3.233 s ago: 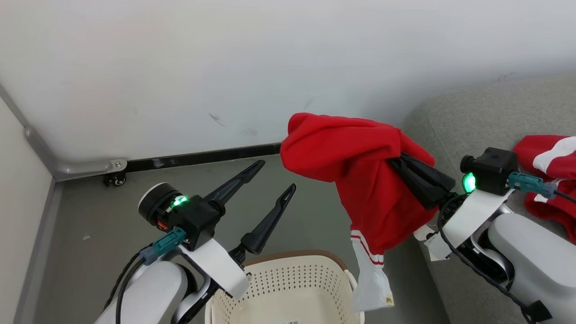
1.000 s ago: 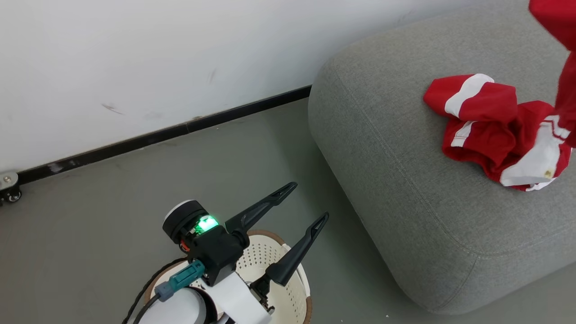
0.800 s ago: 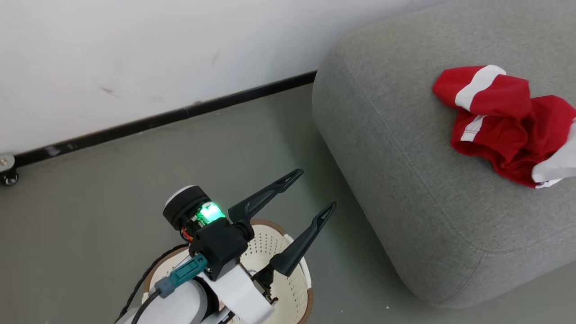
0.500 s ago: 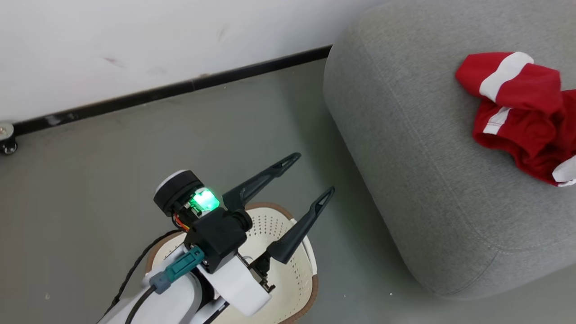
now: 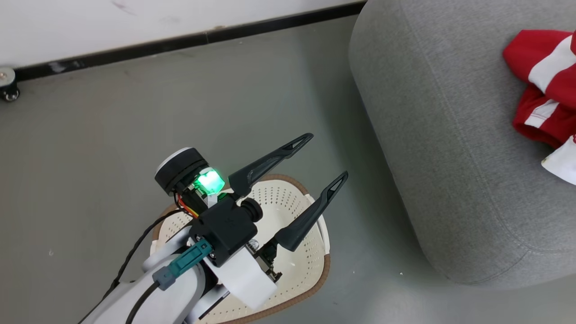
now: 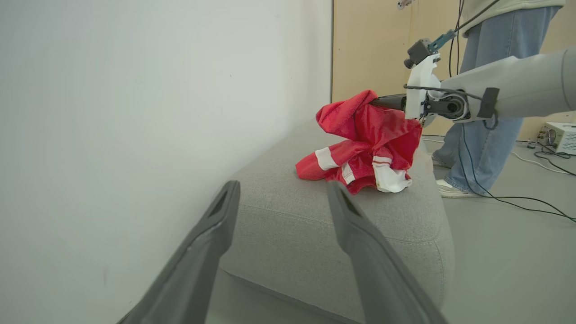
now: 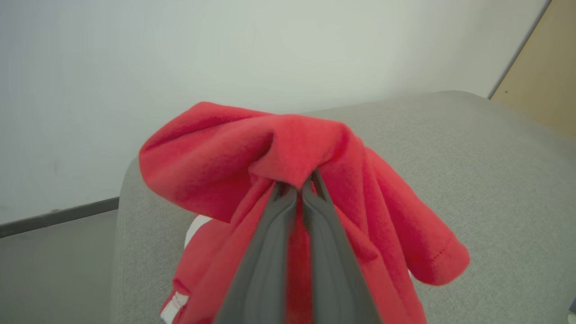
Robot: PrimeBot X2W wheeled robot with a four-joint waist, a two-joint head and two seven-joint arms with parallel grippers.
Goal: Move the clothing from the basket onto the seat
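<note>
Right hand [image 7: 298, 184] pinching red garment [image 7: 216, 157] near sofa [image 7: 472, 171] edge; risking snagging on release, sliding onto floor [image 5: 90, 135]. Left hand [image 5: 326, 155] gaping, empty.

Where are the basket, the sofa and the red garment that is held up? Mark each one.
basket [image 5: 310, 263], head view, perforated inner wall.
sofa [image 6: 288, 216], left wrist view, top of the cushion.
red garment [image 7: 211, 157], right wrist view, upper fold of the fabric.
</note>
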